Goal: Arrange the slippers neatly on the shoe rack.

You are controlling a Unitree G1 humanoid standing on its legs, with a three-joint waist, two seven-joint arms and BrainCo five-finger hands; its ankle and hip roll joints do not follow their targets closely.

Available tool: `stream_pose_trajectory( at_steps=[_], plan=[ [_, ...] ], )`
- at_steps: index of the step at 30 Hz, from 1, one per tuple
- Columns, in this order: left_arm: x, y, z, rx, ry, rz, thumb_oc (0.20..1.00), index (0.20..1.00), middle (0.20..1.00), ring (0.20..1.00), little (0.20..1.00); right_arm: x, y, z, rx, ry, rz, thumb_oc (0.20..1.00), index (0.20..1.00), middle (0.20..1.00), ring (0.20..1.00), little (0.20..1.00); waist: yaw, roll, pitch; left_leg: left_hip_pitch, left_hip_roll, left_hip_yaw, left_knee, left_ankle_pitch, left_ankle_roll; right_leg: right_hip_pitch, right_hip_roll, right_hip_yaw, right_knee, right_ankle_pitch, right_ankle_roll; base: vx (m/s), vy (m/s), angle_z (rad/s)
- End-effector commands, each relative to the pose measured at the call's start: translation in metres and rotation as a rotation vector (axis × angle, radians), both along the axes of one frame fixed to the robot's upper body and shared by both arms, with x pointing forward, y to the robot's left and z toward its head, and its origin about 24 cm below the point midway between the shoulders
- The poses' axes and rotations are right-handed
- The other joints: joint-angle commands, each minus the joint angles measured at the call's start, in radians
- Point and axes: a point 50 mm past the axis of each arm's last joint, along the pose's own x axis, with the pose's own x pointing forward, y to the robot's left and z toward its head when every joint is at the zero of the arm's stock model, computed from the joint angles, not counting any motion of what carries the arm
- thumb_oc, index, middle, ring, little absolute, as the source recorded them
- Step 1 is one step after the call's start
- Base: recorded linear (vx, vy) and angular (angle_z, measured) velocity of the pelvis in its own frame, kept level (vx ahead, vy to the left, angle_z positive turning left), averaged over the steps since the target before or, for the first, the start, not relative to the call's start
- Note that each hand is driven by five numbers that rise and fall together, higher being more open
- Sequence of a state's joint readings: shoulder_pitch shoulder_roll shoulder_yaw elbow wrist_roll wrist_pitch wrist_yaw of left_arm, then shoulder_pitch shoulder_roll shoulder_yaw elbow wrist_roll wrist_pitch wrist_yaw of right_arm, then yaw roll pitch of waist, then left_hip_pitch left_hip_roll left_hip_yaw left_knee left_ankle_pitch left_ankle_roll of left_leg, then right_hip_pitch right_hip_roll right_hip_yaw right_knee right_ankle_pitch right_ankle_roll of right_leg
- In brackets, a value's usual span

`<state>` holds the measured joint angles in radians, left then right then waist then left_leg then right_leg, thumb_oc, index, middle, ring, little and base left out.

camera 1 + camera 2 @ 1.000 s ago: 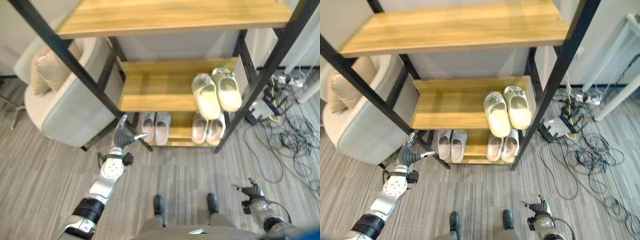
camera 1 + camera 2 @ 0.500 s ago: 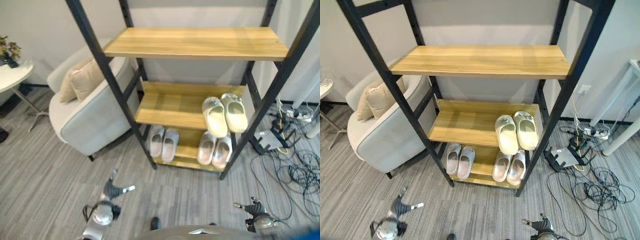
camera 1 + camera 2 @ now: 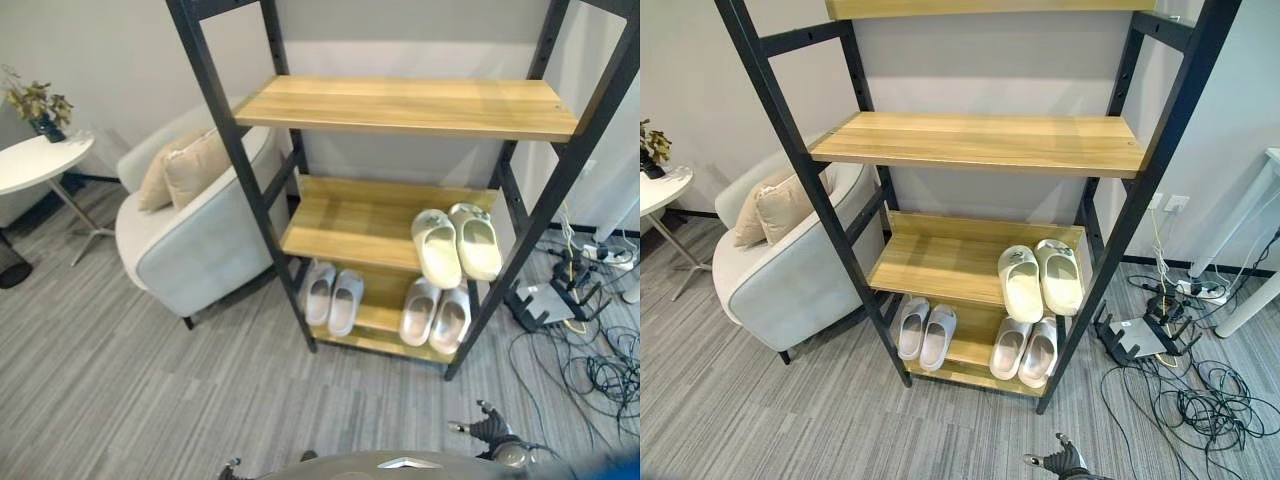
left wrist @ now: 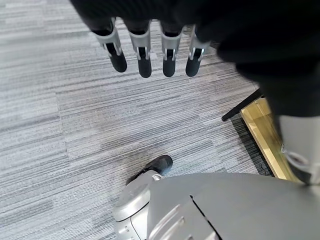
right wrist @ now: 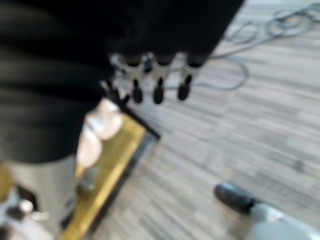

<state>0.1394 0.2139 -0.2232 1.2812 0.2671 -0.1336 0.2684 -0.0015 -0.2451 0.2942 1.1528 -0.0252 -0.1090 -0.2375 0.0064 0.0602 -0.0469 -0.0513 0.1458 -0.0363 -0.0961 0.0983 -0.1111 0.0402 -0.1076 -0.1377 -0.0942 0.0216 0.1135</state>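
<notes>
The shoe rack [image 3: 350, 215] has black posts and wooden shelves. A cream pair of slippers [image 3: 456, 244] lies side by side at the right of its middle shelf. On the bottom shelf stand a grey pair [image 3: 333, 296] at the left and a pale pink pair [image 3: 436, 313] at the right, which also appears in the right wrist view [image 5: 97, 131]. My left hand [image 4: 145, 55] hangs over the grey floor with straight fingers and holds nothing. My right hand [image 3: 490, 430] is low by the rack's right front post, its fingers [image 5: 158, 90] relaxed and empty.
A light armchair [image 3: 195, 245] with two cushions stands left of the rack. A small white round table [image 3: 35, 162] with a plant is farther left. Tangled cables [image 3: 590, 350] and a power unit lie on the floor to the right.
The camera has tilted up, so more of the rack shows. My left hand has dropped from the rack's left front post to the picture's lower edge. The slippers have not moved.
</notes>
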Motion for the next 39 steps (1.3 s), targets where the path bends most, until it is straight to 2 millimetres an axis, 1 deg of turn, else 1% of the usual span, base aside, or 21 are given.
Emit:
stream_pose_trajectory(
  at_steps=[1, 3, 4, 6, 7, 8, 9, 13, 15, 16, 19, 25, 26, 28, 30, 35, 39],
  plan=[
    [0.014, 0.013, 0.004, 0.069, -0.009, -0.057, 1.000, 1.000, 1.000, 1.000, 1.000, 0.036, 0.019, 0.011, 0.028, -0.137, 0.078, 1.000, 1.000, 1.000, 1.000, 1.000, 0.026, -0.041, 0.020, -0.002, 0.013, -0.028, 0.009, -0.022, -0.031, -0.031, -0.076, -0.067, 0.059, 0.000, 0.092, 0.01, 0.018, 0.11],
    [0.016, 0.014, 0.004, 0.075, -0.019, -0.065, 1.000, 1.000, 1.000, 1.000, 1.000, 0.039, 0.021, 0.013, 0.026, -0.146, 0.103, 1.000, 1.000, 1.000, 1.000, 1.000, 0.028, -0.042, 0.020, -0.004, 0.011, -0.030, 0.009, -0.022, -0.032, -0.030, -0.077, -0.071, 0.058, 0.001, 0.092, 0.01, 0.010, 0.13],
    [0.020, 0.014, 0.005, 0.080, -0.037, -0.076, 1.000, 1.000, 1.000, 1.000, 1.000, 0.047, 0.026, 0.017, 0.019, -0.179, 0.153, 1.000, 1.000, 1.000, 1.000, 1.000, 0.033, -0.044, 0.021, -0.006, 0.010, -0.035, 0.009, -0.021, -0.032, -0.029, -0.077, -0.076, 0.057, 0.001, 0.091, 0.01, 0.008, 0.12],
    [0.024, 0.013, 0.006, 0.084, -0.052, -0.085, 1.000, 1.000, 1.000, 1.000, 1.000, 0.053, 0.030, 0.020, 0.006, -0.200, 0.194, 1.000, 1.000, 1.000, 1.000, 1.000, 0.038, -0.046, 0.022, -0.009, 0.008, -0.041, 0.009, -0.021, -0.032, -0.029, -0.078, -0.081, 0.057, 0.001, 0.091, 0.01, 0.008, 0.06],
    [0.027, 0.013, 0.006, 0.084, -0.061, -0.096, 1.000, 1.000, 1.000, 1.000, 1.000, 0.058, 0.032, 0.022, -0.016, -0.215, 0.252, 1.000, 1.000, 1.000, 1.000, 1.000, 0.043, -0.048, 0.024, -0.012, 0.007, -0.044, 0.009, -0.019, -0.033, -0.028, -0.079, -0.083, 0.057, 0.002, 0.091, 0.00, 0.004, 0.10],
    [0.027, 0.013, 0.006, 0.084, -0.061, -0.095, 1.000, 1.000, 1.000, 1.000, 1.000, 0.058, 0.032, 0.022, -0.016, -0.215, 0.253, 1.000, 1.000, 1.000, 1.000, 1.000, 0.042, -0.048, 0.024, -0.012, 0.007, -0.044, 0.009, -0.019, -0.033, -0.028, -0.079, -0.084, 0.057, 0.001, 0.091, 0.00, 0.002, 0.15],
    [0.031, 0.013, 0.007, 0.088, -0.075, -0.112, 1.000, 1.000, 1.000, 1.000, 1.000, 0.063, 0.038, 0.026, -0.033, -0.239, 0.323, 1.000, 1.000, 1.000, 1.000, 1.000, 0.048, -0.049, 0.028, -0.017, 0.008, -0.049, 0.009, -0.017, -0.033, -0.028, -0.080, -0.090, 0.056, 0.000, 0.092, 0.00, 0.001, 0.16],
    [0.031, 0.013, 0.007, 0.092, -0.081, -0.125, 1.000, 1.000, 1.000, 1.000, 1.000, 0.066, 0.044, 0.027, -0.079, -0.243, 0.446, 1.000, 1.000, 1.000, 1.000, 1.000, 0.060, -0.052, 0.038, -0.031, 0.006, -0.061, 0.009, -0.012, -0.035, -0.032, -0.080, -0.099, 0.055, 0.000, 0.092, -0.01, -0.003, 0.09],
    [0.030, 0.013, 0.007, 0.093, -0.077, -0.126, 1.000, 1.000, 1.000, 1.000, 1.000, 0.066, 0.045, 0.027, -0.089, -0.241, 0.468, 1.000, 1.000, 1.000, 1.000, 1.000, 0.062, -0.052, 0.040, -0.035, 0.005, -0.064, 0.009, -0.011, -0.035, -0.033, -0.081, -0.102, 0.055, 0.000, 0.092, -0.01, -0.007, 0.20],
    [0.027, 0.022, 0.009, 0.101, -0.066, -0.112, 1.000, 1.000, 1.000, 1.000, 1.000, 0.065, 0.017, 0.039, -0.127, -0.273, 0.506, 1.000, 1.000, 1.000, 1.000, 1.000, 0.058, -0.058, 0.045, -0.039, 0.007, -0.064, 0.009, -0.011, -0.035, -0.039, -0.082, -0.102, 0.055, 0.001, 0.094, -0.01, -0.019, 0.20],
    [0.020, 0.030, 0.010, 0.110, -0.045, -0.130, 1.000, 1.000, 1.000, 1.000, 1.000, 0.058, -0.002, 0.039, -0.173, -0.236, 0.532, 1.000, 1.000, 1.000, 1.000, 1.000, 0.057, -0.062, 0.054, -0.047, 0.009, -0.069, 0.009, -0.009, -0.036, -0.045, -0.082, -0.103, 0.053, 0.004, 0.097, -0.01, -0.009, 0.04],
    [0.013, 0.038, 0.012, 0.114, -0.028, -0.104, 1.000, 1.000, 1.000, 1.000, 1.000, 0.085, -0.014, 0.066, -0.222, -0.366, 0.541, 1.000, 1.000, 1.000, 1.000, 1.000, 0.056, -0.060, 0.067, -0.059, 0.010, -0.074, 0.009, -0.006, -0.036, -0.054, -0.084, -0.104, 0.055, 0.006, 0.100, 0.00, 0.000, 0.00],
    [0.013, 0.038, 0.012, 0.114, -0.028, -0.104, 1.000, 1.000, 1.000, 1.000, 1.000, 0.085, -0.014, 0.066, -0.223, -0.365, 0.541, 1.000, 1.000, 1.000, 1.000, 1.000, 0.056, -0.060, 0.067, -0.059, 0.010, -0.074, 0.009, -0.006, -0.036, -0.054, -0.084, -0.104, 0.055, 0.006, 0.100, 0.00, 0.000, 0.00],
    [0.013, 0.038, 0.012, 0.110, -0.034, -0.097, 1.000, 1.000, 1.000, 1.000, 1.000, 0.096, -0.020, 0.077, -0.240, -0.419, 0.522, 1.000, 1.000, 1.000, 1.000, 1.000, 0.055, -0.058, 0.072, -0.067, 0.009, -0.077, 0.009, -0.004, -0.035, -0.064, -0.085, -0.103, 0.058, 0.007, 0.100, 0.00, 0.000, 0.00],
    [0.016, 0.037, 0.012, 0.102, -0.048, -0.091, 1.000, 1.000, 1.000, 1.000, 1.000, 0.106, -0.019, 0.087, -0.238, -0.467, 0.517, 1.000, 1.000, 1.000, 1.000, 1.000, 0.055, -0.058, 0.079, -0.074, 0.008, -0.079, 0.009, -0.002, -0.035, -0.069, -0.087, -0.101, 0.059, 0.009, 0.100, 0.00, 0.000, 0.00],
    [0.021, 0.036, 0.013, 0.095, -0.063, -0.100, 1.000, 1.000, 1.000, 1.000, 1.000, 0.114, -0.015, 0.092, -0.226, -0.496, 0.520, 1.000, 1.000, 1.000, 1.000, 1.000, 0.058, -0.059, 0.087, -0.083, 0.006, -0.083, 0.009, 0.000, -0.034, -0.076, -0.089, -0.105, 0.059, 0.011, 0.099, 0.00, -0.006, 0.04],
    [0.024, 0.035, 0.013, 0.092, -0.072, -0.110, 1.000, 1.000, 1.000, 1.000, 1.000, 0.124, -0.010, 0.101, -0.231, -0.540, 0.538, 1.000, 1.000, 1.000, 1.000, 1.000, 0.060, -0.058, 0.094, -0.090, 0.004, -0.085, 0.009, 0.001, -0.033, -0.082, -0.091, -0.104, 0.062, 0.011, 0.099, 0.01, -0.005, 0.06]
  ],
)
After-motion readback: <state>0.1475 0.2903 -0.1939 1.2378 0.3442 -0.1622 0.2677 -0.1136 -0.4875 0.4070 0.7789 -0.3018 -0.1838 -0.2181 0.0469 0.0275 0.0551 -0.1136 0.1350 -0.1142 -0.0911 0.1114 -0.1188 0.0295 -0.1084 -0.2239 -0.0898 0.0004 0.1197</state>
